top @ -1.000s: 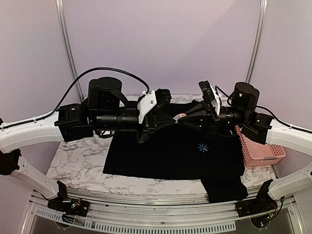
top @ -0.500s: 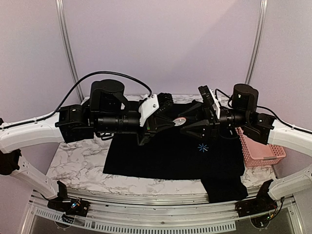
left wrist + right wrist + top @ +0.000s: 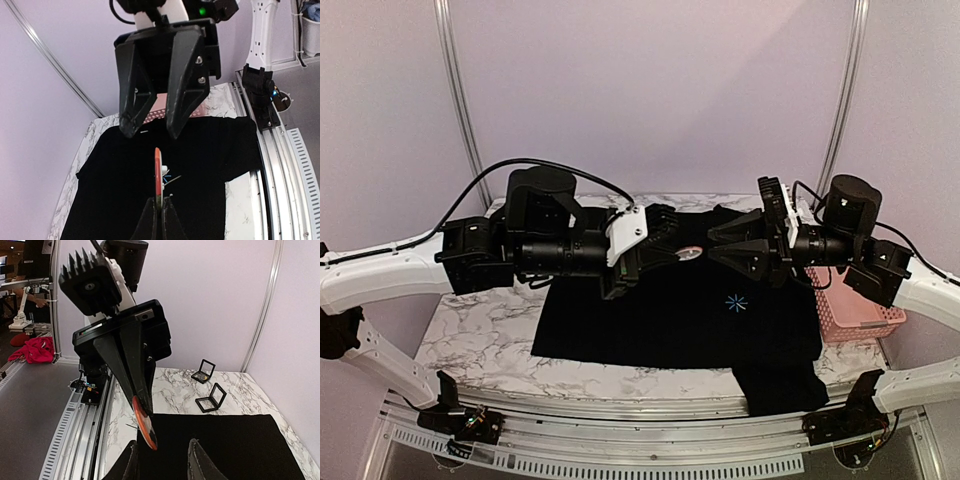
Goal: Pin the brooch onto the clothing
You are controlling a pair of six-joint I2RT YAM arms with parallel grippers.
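Marble table, black T-shirt spread, left hand pinching brooch

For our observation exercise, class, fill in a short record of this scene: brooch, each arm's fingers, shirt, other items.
brooch: round red-orange disc, held in the air above the T-shirt, not pinned
left fingers: shut on the brooch
right fingers: open, facing the brooch, apart from it
T-shirt: black, spread on the marble table
other: pink basket at right
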